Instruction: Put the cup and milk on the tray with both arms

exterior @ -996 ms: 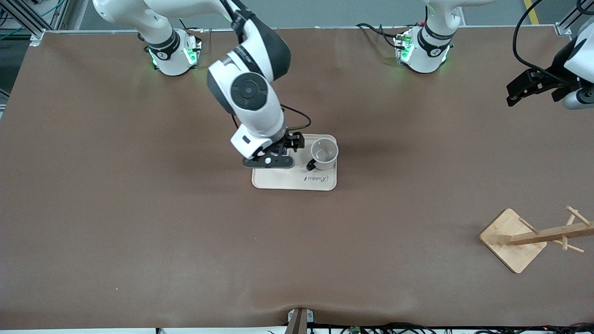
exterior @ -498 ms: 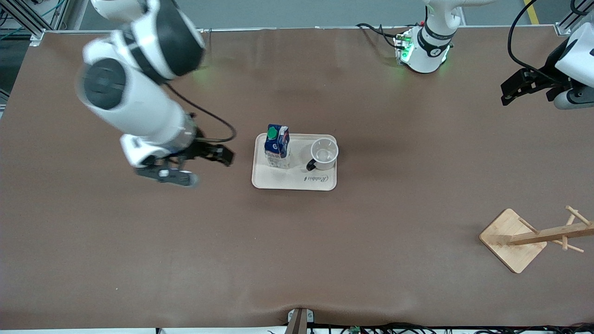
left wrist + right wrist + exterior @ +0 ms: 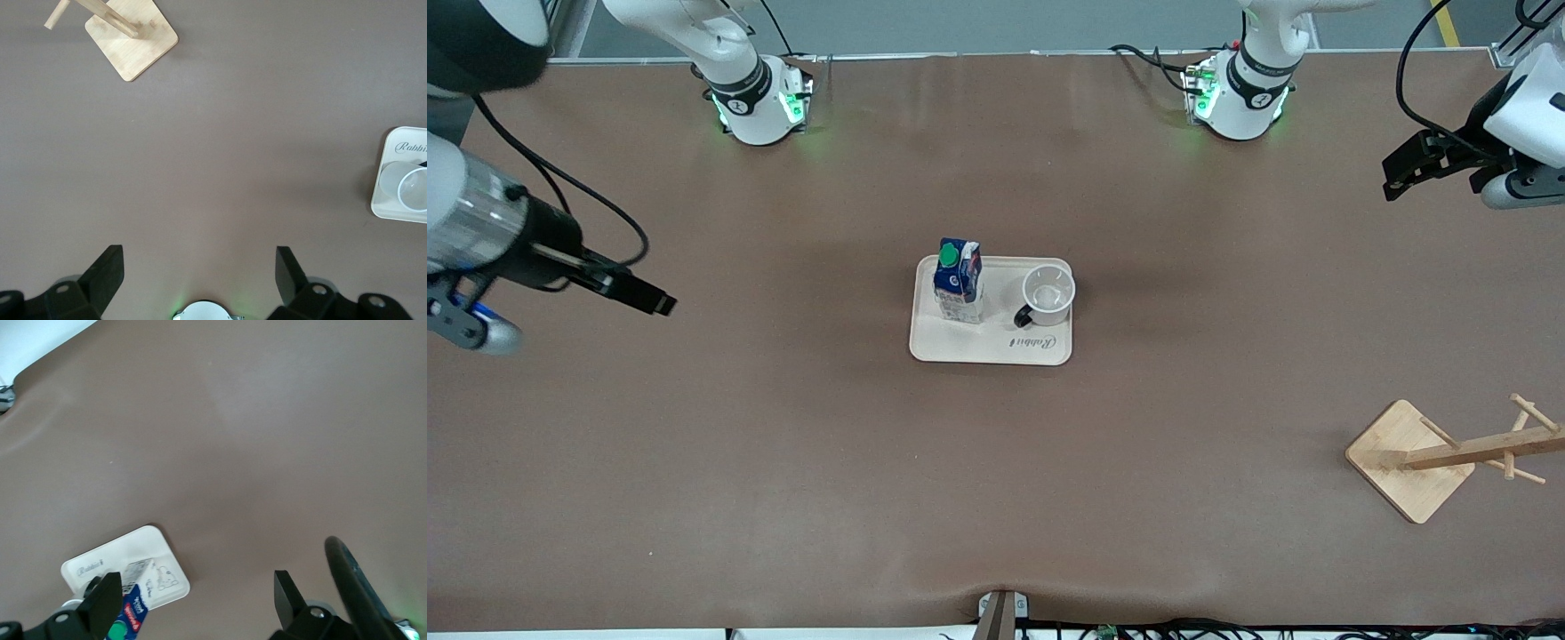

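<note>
The cream tray [image 3: 969, 345] lies at the table's middle. The blue milk carton [image 3: 959, 280] stands upright on it toward the right arm's end. The white cup [image 3: 1048, 295] stands beside it on the tray, toward the left arm's end. My right gripper [image 3: 649, 302] is open and empty, up over bare table near the right arm's end. Its wrist view shows the gripper [image 3: 197, 597], the milk [image 3: 130, 613] and the tray [image 3: 127, 550]. My left gripper [image 3: 1400, 173] waits open and empty over the left arm's end. Its wrist view shows the gripper [image 3: 199, 267], the tray [image 3: 393, 207] and the cup [image 3: 408, 190].
A wooden rack with pegs on a square base [image 3: 1409, 458] stands near the front camera at the left arm's end; it also shows in the left wrist view [image 3: 133, 40]. The brown table covering [image 3: 996, 489] is bare around the tray.
My right gripper let go of the milk, left it standing on the tray, and swung away to the right arm's end of the table. The left gripper has barely moved.
</note>
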Robot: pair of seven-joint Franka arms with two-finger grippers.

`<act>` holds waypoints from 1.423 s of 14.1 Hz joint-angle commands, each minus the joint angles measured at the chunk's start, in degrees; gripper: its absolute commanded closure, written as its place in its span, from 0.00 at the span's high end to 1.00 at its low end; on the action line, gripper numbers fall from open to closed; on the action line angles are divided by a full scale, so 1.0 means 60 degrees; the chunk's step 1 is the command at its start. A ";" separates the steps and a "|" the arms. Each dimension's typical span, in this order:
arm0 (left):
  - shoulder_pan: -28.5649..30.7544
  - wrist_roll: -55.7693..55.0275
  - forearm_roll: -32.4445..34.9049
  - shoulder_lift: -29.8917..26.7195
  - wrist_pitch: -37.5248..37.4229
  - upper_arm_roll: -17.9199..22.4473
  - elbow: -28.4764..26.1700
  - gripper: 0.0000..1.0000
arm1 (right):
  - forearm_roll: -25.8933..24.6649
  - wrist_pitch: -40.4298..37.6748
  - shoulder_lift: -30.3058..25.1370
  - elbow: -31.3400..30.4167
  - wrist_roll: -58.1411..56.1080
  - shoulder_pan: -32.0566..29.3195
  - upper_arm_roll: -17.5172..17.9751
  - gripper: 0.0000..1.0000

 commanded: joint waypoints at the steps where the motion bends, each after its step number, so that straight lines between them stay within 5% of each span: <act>1: 0.0029 -0.0061 -0.0175 -0.0235 -0.0014 -0.0074 -0.0250 1.00 | -0.0232 0.0391 -0.1198 -0.1942 -0.1627 -0.0536 0.0130 1.00; 8: 0.0058 -0.0061 -0.0292 -0.0118 0.0074 -0.0074 -0.0090 1.00 | -0.0203 0.1549 -0.2606 -0.4480 -0.2789 -0.1824 0.0436 1.00; 14: 0.0073 -0.0762 -0.0526 0.0014 0.0440 -0.0059 0.0013 1.00 | -0.0189 0.1302 -0.2651 -0.4438 -0.3408 -0.2398 0.1125 1.00; 17: 0.0073 -0.1057 -0.0527 -0.0016 0.0805 -0.0059 -0.0148 1.00 | -0.0276 0.0802 -0.2535 -0.3183 -0.3379 -0.2398 0.1901 1.00; 20: 0.0088 -0.1028 -0.0512 0.0043 0.1055 -0.0059 -0.0163 1.00 | -0.0379 0.0831 -0.2446 -0.2724 -0.3423 -0.2602 0.1568 1.00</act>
